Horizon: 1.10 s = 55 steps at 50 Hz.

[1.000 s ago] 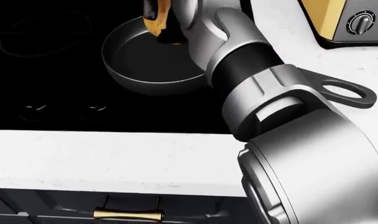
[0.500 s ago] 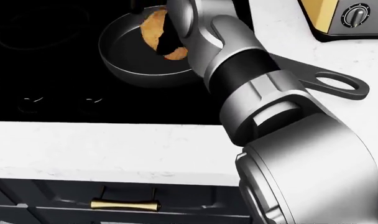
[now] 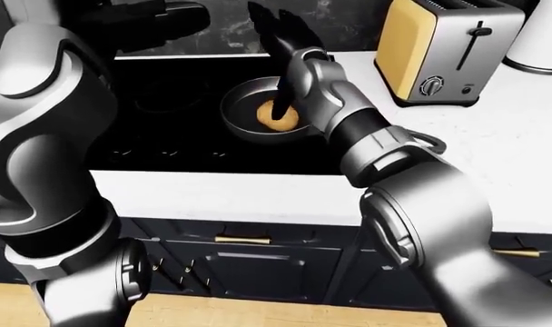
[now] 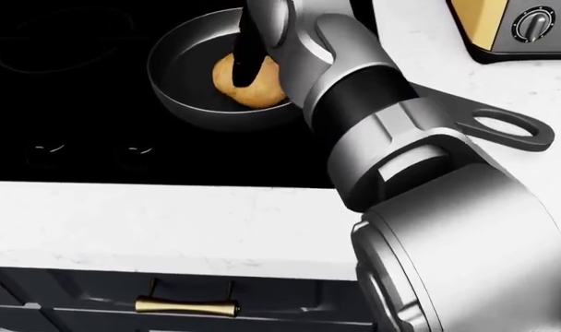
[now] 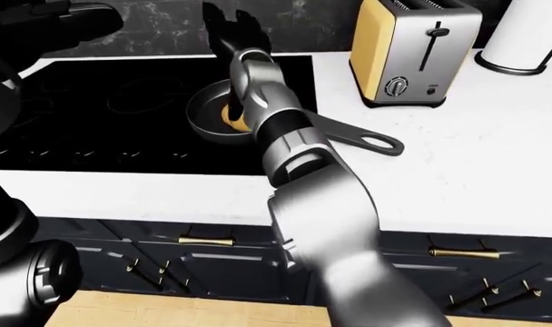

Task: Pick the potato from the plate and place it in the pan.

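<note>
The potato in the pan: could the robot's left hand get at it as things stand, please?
Probably not easily. The potato lies in the pan with the right hand and forearm directly over it, while the left hand hangs off to the left above the stove.

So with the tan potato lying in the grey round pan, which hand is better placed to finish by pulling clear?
Right. The right hand is open directly above the tan potato in the grey round pan; the left hand hangs off to the view's left, uninvolved.

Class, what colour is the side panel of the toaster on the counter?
Yellow, on the toaster; the left-eye view shows it best.
</note>
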Tool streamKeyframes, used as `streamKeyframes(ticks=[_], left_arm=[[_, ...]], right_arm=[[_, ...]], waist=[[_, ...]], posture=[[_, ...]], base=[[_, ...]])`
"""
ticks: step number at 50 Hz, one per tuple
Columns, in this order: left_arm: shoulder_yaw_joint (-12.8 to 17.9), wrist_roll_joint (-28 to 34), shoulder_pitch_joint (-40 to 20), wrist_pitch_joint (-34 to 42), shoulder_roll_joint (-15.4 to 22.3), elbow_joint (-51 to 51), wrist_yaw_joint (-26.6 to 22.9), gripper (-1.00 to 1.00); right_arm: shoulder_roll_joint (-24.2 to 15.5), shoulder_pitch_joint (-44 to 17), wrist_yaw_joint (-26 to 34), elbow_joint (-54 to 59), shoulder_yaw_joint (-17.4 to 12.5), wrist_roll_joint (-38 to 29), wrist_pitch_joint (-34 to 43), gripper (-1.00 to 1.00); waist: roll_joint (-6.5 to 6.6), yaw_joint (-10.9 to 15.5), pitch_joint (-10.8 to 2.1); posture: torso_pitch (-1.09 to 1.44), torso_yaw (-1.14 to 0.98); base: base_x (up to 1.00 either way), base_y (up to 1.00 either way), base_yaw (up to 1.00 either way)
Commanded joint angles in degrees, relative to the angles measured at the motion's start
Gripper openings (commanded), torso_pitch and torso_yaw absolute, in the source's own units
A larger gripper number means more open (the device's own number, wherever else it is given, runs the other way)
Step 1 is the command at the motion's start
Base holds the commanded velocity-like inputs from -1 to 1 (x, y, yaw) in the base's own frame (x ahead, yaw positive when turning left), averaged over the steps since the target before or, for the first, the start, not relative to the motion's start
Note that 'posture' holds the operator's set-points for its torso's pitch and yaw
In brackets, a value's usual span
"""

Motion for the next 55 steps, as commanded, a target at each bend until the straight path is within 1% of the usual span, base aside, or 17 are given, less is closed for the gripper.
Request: streamKeyframes(ticks=[1, 2, 5, 6, 8, 11, 13, 14, 16, 19, 20, 23, 29, 35, 41, 46, 55], left_arm=[[0.6, 0.3, -1.8, -1.6, 0.7, -1.0, 0.0, 1.00], [0.6, 0.3, -1.8, -1.6, 0.7, -1.0, 0.0, 1.00], [0.6, 0.3, -1.8, -1.7, 0.7, -0.9, -0.1, 1.00], [0.6, 0.3, -1.8, -1.7, 0.7, -0.9, -0.1, 1.00], [0.5, 0.4, -1.8, -1.7, 0.7, -0.8, -0.1, 1.00], [0.6, 0.4, -1.9, -1.7, 0.8, -0.8, -0.1, 1.00], [0.7, 0.3, -1.8, -1.7, 0.8, -0.8, -0.2, 1.00], [0.7, 0.3, -1.9, -1.7, 0.8, -0.8, -0.1, 1.00], [0.8, 0.2, -1.9, -1.5, 0.8, -1.0, 0.0, 1.00], [0.8, 0.1, -2.0, -1.4, 0.8, -1.2, 0.2, 1.00], [0.8, 0.1, -2.0, -1.5, 0.8, -1.1, 0.2, 1.00], [1.0, 0.0, -2.0, -1.6, 0.9, -1.1, 0.3, 1.00], [1.0, -0.2, -2.2, -2.2, 0.9, -1.4, 0.7, 1.00], [1.0, -0.5, -2.2, -3.3, 1.0, -1.2, 0.9, 1.00], [1.1, -0.9, -2.3, -4.0, 1.1, -1.4, 1.4, 1.00], [0.9, -1.2, -2.1, -5.1, 1.0, -1.6, 1.9, 1.00], [1.2, -1.8, -2.3, -7.4, 1.4, -1.2, 2.6, 1.00]], right_arm=[[-0.9, -3.2, -2.8, -2.7, -1.0, 1.5, -0.1, 1.00], [-1.0, -3.4, -2.9, -2.7, -1.2, 2.0, 0.1, 1.00], [-1.2, -4.1, -4.0, -2.9, -4.3, 6.6, 2.4, 1.00], [-1.3, -4.2, -4.2, -2.9, -4.6, 7.6, 2.7, 1.00], [-1.5, -4.5, -4.2, -3.0, -6.6, 11.6, 3.6, 1.00], [-1.9, -4.9, -4.3, -3.2, -8.5, 17.0, 4.4, 1.00], [-2.4, -5.3, -4.0, -3.4, -10.9, 22.3, 4.8, 1.00], [-2.5, -5.3, -3.6, -3.4, -10.6, 23.6, 4.4, 1.00], [-3.1, -5.9, -2.4, -3.7, -12.0, 28.1, 4.0, 1.00], [-3.9, -6.7, -0.9, -3.8, -11.6, 32.1, 3.7, 1.00], [-4.2, -7.0, -0.9, -3.9, -12.0, 33.8, 3.6, 1.00], [-5.5, -7.7, -0.1, -4.1, -10.9, 36.2, 3.7, 1.00], [-8.0, -6.9, 2.1, -4.6, -10.5, 41.3, 2.1, 1.00], [-10.2, -6.4, 3.4, -5.0, -9.6, 44.2, 0.5, 1.00], [-12.8, -6.0, 4.9, -5.9, -9.5, 47.4, -0.9, 1.00], [-15.2, -4.3, 5.4, -6.8, -8.6, 48.9, -1.8, 1.00], [-19.6, -1.5, 5.9, -9.1, -8.6, 52.6, -2.8, 1.00]], waist=[[0.26, 0.0, -1.98], [0.25, 0.0, -1.98], [0.19, 0.0, -1.96], [0.15, 0.0, -1.96], [0.06, 0.1, -1.93], [-0.09, 0.1, -1.93], [-0.16, 0.1, -1.94], [-0.21, 0.1, -1.94], [-0.27, 0.1, -1.91], [-0.33, 0.0, -1.85], [-0.33, 0.0, -1.83], [-0.37, 0.0, -1.75], [-0.61, 0.0, -1.63], [-0.79, 0.0, -1.65], [-0.85, 0.1, -1.61], [-1.04, 0.1, -1.55], [-1.41, 0.3, -1.70]], posture=[[0.00, 0.00], [0.00, 0.00], [0.00, 0.00], [0.00, 0.00], [0.00, 0.00], [0.00, 0.00], [0.00, 0.00], [0.00, 0.00], [0.00, 0.00], [0.00, 0.00], [0.00, 0.00], [0.00, 0.00], [0.00, 0.00], [0.00, 0.00], [0.00, 0.00], [0.00, 0.00], [0.00, 0.00]], base=[[0.00, 0.00, 0.00], [0.00, 0.00, 0.00], [0.00, 0.00, 0.00], [0.00, 0.00, 0.00], [0.00, 0.00, 0.00], [0.00, 0.00, 0.00], [0.00, 0.00, 0.00], [0.00, 0.00, 0.00], [0.00, 0.00, 0.00], [0.00, 0.00, 0.00], [0.00, 0.00, 0.00], [0.00, 0.00, 0.00], [0.00, 0.00, 0.00], [0.00, 0.00, 0.00], [0.00, 0.00, 0.00], [0.00, 0.00, 0.00], [0.00, 0.00, 0.00]])
